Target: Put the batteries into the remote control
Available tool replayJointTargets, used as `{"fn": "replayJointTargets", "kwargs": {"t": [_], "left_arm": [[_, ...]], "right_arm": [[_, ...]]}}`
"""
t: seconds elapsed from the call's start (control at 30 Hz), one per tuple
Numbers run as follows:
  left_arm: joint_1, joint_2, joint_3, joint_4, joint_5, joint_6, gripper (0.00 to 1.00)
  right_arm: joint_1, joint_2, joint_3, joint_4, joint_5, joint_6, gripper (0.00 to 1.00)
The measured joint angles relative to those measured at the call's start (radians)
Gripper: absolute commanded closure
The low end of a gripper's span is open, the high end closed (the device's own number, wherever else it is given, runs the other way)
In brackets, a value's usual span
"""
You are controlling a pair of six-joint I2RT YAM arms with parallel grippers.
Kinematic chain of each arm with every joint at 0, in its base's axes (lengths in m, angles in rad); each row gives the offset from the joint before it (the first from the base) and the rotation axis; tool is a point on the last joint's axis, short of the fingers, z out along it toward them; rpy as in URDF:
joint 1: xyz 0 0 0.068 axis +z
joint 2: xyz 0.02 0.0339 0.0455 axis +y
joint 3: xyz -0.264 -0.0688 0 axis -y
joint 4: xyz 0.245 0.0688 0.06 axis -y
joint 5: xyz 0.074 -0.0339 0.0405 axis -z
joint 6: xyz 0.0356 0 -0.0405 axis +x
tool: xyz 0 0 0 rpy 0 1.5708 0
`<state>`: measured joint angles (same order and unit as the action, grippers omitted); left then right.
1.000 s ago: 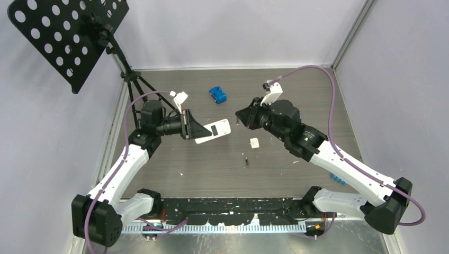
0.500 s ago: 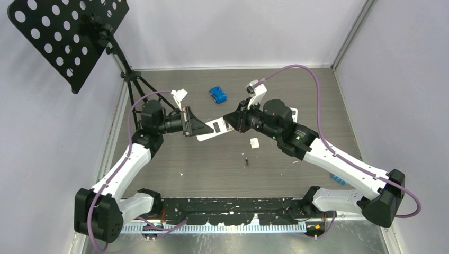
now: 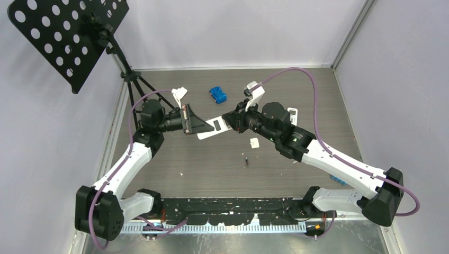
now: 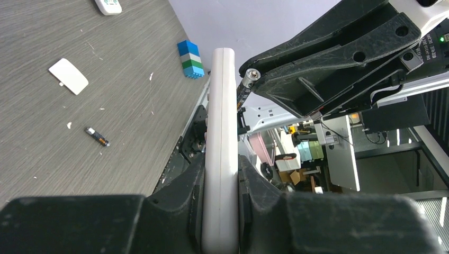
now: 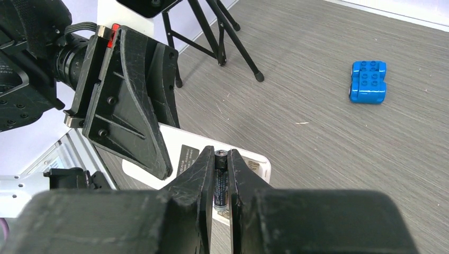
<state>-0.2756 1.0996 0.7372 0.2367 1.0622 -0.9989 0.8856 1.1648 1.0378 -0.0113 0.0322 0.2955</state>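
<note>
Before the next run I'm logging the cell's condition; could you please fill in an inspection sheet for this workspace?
Surface: dark wood-grain table, scattered white specks.
Job's things: remote in left gripper; held battery in right gripper, at the remote; loose battery and white cover on table; second remote behind right arm.
Clutter: blue brick; blue bits near right arm.
Grippers: left shut on remote; right shut on held battery.
Cables: purple cables arch over both arms.
Surroundings: black music stand far left; pale walls.
</note>
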Motion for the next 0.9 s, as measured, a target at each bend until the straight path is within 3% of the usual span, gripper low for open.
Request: {"fn": "replayJointTargets", "kwargs": {"t": [0.57, 0.9], "left_arm": [[0.000, 0.018, -0.002, 0.090, 0.016, -0.087, 1.00], [0.000, 0.023, -0.002, 0.120, 0.016, -0.105, 1.00]], "right_arm": [[0.005, -0.042, -0.072, 0.100, 0.064, -0.003, 0.92], [0.005, -0.041, -0.073, 0.112, 0.063, 0.019, 0.82]]}}
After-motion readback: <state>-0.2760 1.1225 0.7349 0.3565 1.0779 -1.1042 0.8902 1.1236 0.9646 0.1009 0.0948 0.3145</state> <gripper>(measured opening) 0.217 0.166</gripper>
